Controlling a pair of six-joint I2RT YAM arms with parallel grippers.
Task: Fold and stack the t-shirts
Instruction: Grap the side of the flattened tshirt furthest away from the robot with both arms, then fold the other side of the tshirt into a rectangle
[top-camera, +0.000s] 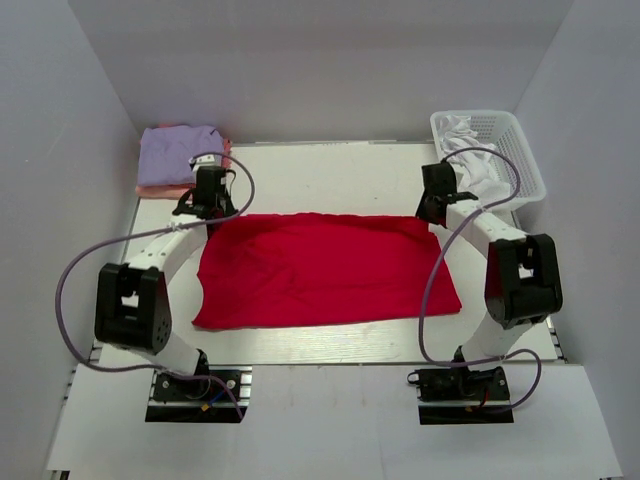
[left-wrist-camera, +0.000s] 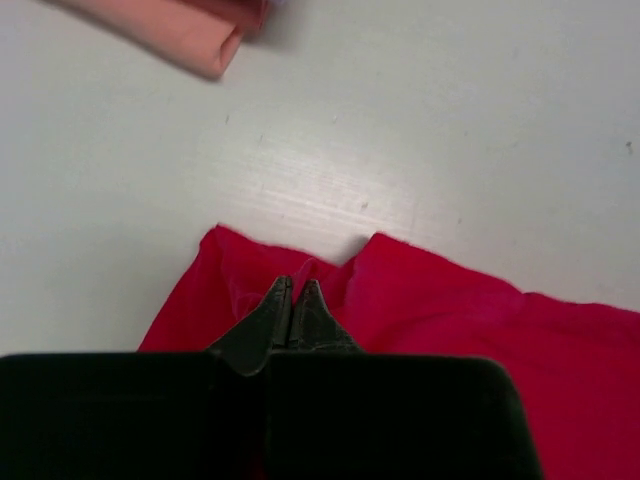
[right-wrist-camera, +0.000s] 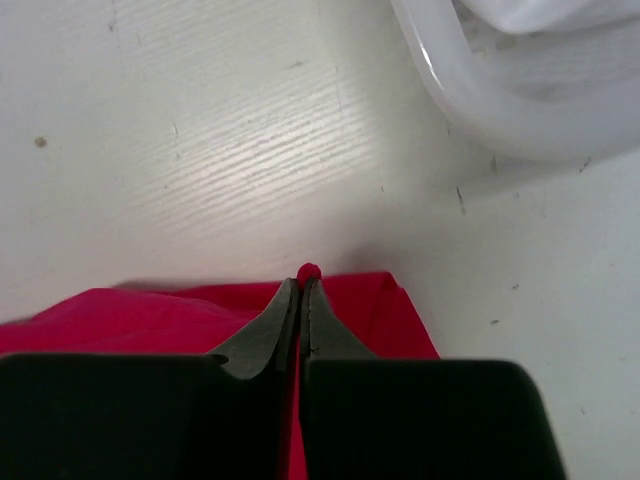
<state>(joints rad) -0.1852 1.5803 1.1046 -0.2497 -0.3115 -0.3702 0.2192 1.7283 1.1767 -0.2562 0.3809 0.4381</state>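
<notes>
A large bright red t-shirt (top-camera: 325, 268) lies spread flat across the middle of the table. My left gripper (top-camera: 207, 205) is at its far left corner, shut on the red cloth (left-wrist-camera: 420, 310), which bunches up between the fingertips (left-wrist-camera: 313, 296). My right gripper (top-camera: 433, 208) is at the far right corner, shut on the red t-shirt (right-wrist-camera: 120, 315), with a small nub of cloth poking out past the tips. A folded lavender t-shirt (top-camera: 176, 151) lies on a folded salmon-pink one (top-camera: 160, 189) at the back left; the pink fold (left-wrist-camera: 180, 30) shows in the left wrist view.
A white plastic lattice basket (top-camera: 515, 150) holding white cloth stands at the back right, its rim (right-wrist-camera: 480, 100) close beyond the right gripper. Grey walls enclose the table on three sides. Purple cables loop from both arms.
</notes>
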